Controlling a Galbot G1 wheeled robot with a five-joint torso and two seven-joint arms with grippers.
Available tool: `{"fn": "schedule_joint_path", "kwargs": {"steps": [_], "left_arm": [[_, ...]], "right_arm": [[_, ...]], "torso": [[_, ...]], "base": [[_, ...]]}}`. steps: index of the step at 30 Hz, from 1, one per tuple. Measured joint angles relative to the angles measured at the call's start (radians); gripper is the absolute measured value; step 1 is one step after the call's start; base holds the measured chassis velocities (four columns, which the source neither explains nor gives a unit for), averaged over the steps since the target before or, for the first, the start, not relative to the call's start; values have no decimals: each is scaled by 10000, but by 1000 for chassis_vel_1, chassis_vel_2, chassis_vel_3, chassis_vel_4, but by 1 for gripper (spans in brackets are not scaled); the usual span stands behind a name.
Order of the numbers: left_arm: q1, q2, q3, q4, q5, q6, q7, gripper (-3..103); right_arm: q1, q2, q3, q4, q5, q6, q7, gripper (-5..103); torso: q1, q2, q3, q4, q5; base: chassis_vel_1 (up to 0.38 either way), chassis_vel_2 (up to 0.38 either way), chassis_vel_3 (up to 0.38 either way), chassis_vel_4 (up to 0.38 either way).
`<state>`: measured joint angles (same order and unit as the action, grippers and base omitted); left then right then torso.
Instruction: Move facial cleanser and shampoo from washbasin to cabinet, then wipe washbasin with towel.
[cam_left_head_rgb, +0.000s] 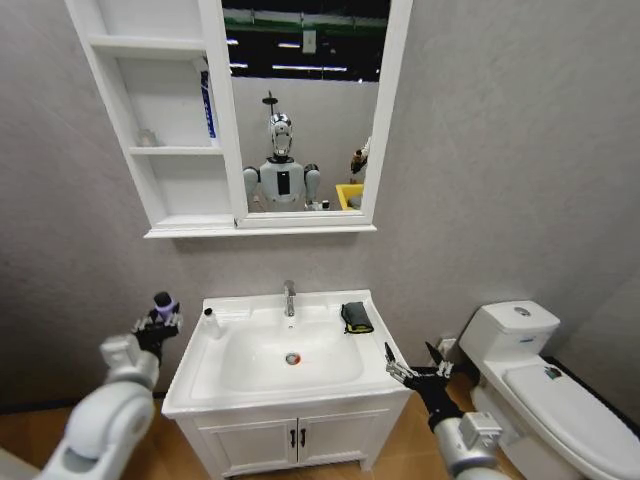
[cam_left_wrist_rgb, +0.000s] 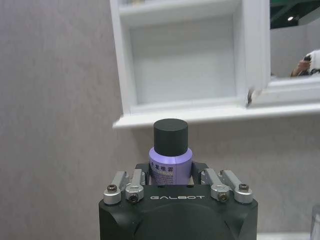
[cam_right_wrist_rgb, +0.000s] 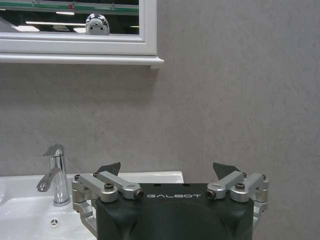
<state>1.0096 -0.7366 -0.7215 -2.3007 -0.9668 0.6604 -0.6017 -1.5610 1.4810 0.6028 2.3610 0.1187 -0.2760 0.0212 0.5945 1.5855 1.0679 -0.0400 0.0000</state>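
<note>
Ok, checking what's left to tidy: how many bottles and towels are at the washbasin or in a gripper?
Bottles: 2 (purple bottle in the left gripper, white bottle on the washbasin rim)
Towels: 1 (towel on the rim)
Total: 3

Bottle (cam_left_wrist_rgb: 170, 162) clamped in my left gripper (cam_left_wrist_rgb: 172, 186): lilac plastic, slight sheen, matt dark cap. My finger links: bare brushed metal; housing matt black. Ahead and above: cabinet (cam_left_wrist_rgb: 180, 107), smooth white painted finish. Beside my spread right gripper (cam_right_wrist_rgb: 170, 176): washbasin (cam_left_head_rgb: 280, 380) glossy white ceramic, tap (cam_right_wrist_rgb: 55, 175) polished chrome. Towel (cam_left_head_rgb: 356, 317): dark matt cloth. Wall (cam_right_wrist_rgb: 230, 100): grey, finely textured.
</note>
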Motion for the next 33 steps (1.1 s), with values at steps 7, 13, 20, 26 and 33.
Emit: {"fn": "schedule_joint_path", "kwargs": {"steps": [7, 13, 20, 26, 33], "left_arm": [[-3761, 1882, 1426, 2208, -2393, 111, 726, 43], [-6626, 2025, 3161, 4041, -2759, 225, 1406, 43], [-10201, 1194, 6085, 6876, -2548, 375, 1906, 43], [-11214, 131, 6924, 8309, -1620, -31, 2027, 43], [-11651, -411, 7359, 9228, -1217, -119, 2147, 43]], "right_arm": [[-55, 29, 16, 2, -35, 60, -31, 100], [-124, -7, 128, 26, -26, 99, -37, 100], [-174, -1, 201, 6, -16, 154, -33, 100], [-267, 23, 301, -46, 3, 313, -30, 100], [-335, 43, 368, -113, 9, 442, -14, 100]], "torso": [[2, 0, 2, -3, -4], [3, -1, 3, 1, -4], [3, -1, 2, -1, 5], [3, -2, 2, -1, 2], [3, -1, 2, -1, 1]], "base": [[0, 0, 0, 0], [0, 0, 0, 0], [0, 0, 0, 0], [0, 0, 0, 0], [0, 0, 0, 0]]}}
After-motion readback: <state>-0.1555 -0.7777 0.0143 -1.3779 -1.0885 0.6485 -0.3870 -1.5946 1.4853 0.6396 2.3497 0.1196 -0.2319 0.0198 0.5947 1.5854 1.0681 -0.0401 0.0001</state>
